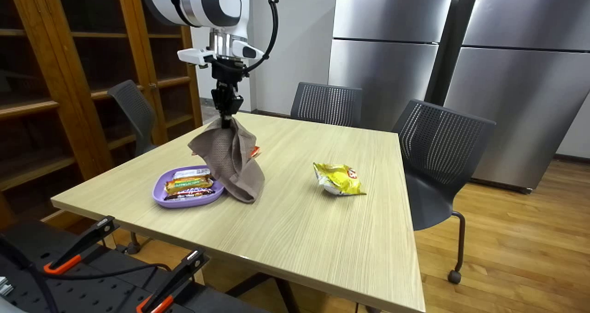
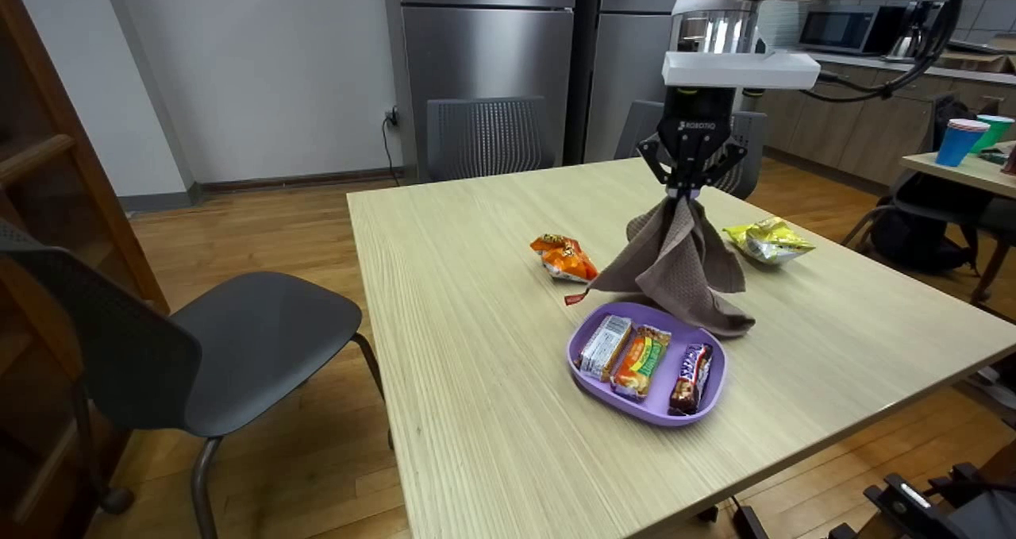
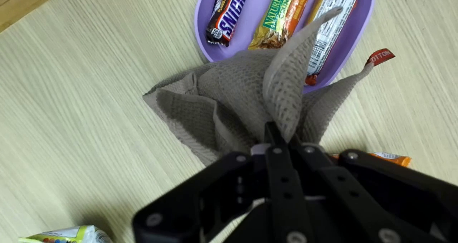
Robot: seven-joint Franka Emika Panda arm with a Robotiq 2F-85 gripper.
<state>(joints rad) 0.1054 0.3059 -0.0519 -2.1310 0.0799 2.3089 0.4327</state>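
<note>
The end effector [image 2: 683,193] pinches a brown cloth [image 2: 684,265] – hanging beside a purple tray [image 2: 675,352] of snack bars [image 2: 641,362].

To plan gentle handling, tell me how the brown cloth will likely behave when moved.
The brown cloth is probably floppy, hanging in loose folds from the pincer. Its textured weave suggests it may resist slipping. Its lower part sits close to the purple tray, so it might brush it.

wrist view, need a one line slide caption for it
Jaws closed on a gray-brown cloth that partly hides a purple tray of three wrapped snack bars.
</note>
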